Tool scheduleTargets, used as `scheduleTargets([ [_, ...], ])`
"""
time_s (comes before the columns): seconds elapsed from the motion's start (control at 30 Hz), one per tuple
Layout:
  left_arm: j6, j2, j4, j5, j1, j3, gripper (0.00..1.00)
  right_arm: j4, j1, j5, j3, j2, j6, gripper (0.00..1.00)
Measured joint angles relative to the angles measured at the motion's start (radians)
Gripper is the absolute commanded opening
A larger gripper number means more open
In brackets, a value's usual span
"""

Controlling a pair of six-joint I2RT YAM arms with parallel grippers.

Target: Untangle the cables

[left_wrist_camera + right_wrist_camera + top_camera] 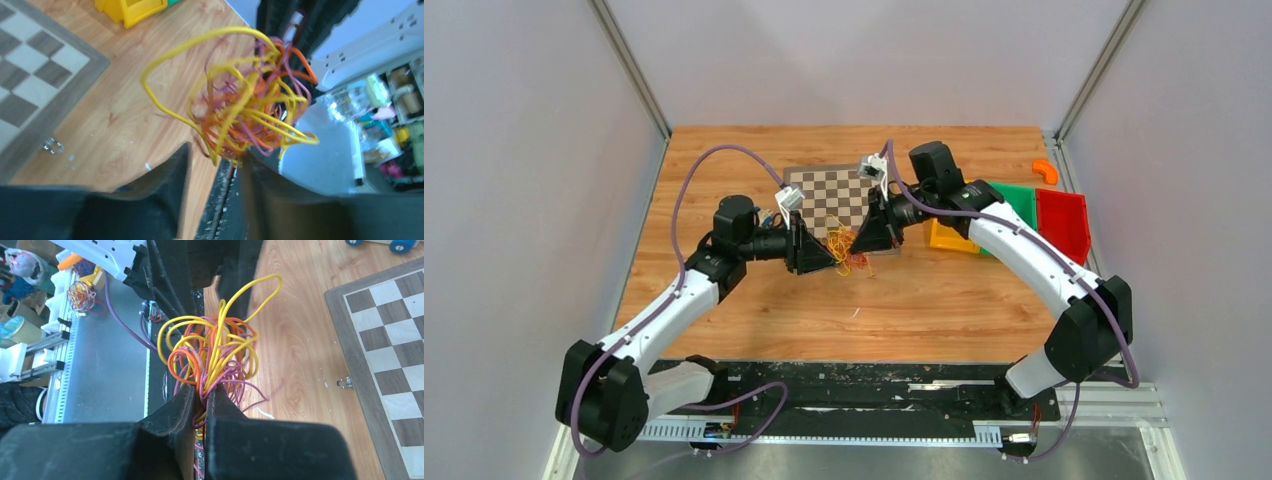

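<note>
closest to the lens in the right wrist view, the right gripper (199, 392) has its two dark fingers drawn almost together, with a bunch of purple, orange and yellow strands pinched in the narrow slit between them. the cables (215, 350) fan up and out from those fingertips as a loose ball of loops, one long yellow loop standing highest, seen partly against the other gripper and the dark table edge, partly against bare wood. in the left wrist view the left gripper (215, 155) has its jaws standing apart, with wood and the dark table edge showing through the gap. the lowest strands of the tangle reach down to the mouth of that gap, close against the finger on the right of the view (whether any strand touches it i cannot tell). from the top camera both grippers point at each other from either side, the tangle between their tips over the near edge of the chessboard, held up well above the wooden table (924, 300). a yellow bin (949, 238) sits behind the right arm, with a green bin (1016, 200) and a red bin (1064, 222) beside it.
</note>
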Motion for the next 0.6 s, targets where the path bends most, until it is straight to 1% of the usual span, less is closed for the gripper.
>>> scheduleTargets([
  [0.03,-0.013,0.005,0.006,0.008,-0.002,0.004,0.10,0.005,-0.009,-0.012,0.000,0.000,0.011,0.00],
  [0.07,-0.017,0.006,0.010,0.014,-0.002,0.006,0.02,0.010,-0.023,-0.026,-0.001,0.000,0.022,0.00],
  [0.17,0.006,-0.015,-0.007,0.047,0.001,0.023,0.00,0.023,-0.092,-0.076,-0.011,-0.003,0.054,0.00],
  [0.27,0.036,-0.090,-0.061,0.072,0.032,0.019,0.00,0.029,-0.189,-0.098,-0.058,-0.029,0.072,0.00],
  [0.33,0.073,-0.160,-0.110,0.082,0.080,0.011,0.00,0.029,-0.247,-0.105,-0.097,-0.060,0.076,0.00],
  [0.43,0.156,-0.237,-0.209,0.095,0.181,0.009,0.00,0.025,-0.328,-0.107,-0.152,-0.114,0.075,0.00],
  [0.5,0.234,-0.262,-0.286,0.102,0.260,0.009,0.00,0.019,-0.368,-0.111,-0.176,-0.150,0.071,0.00],
  [0.6,0.338,-0.259,-0.399,0.110,0.359,0.011,0.00,0.003,-0.391,-0.110,-0.189,-0.189,0.051,0.00],
])
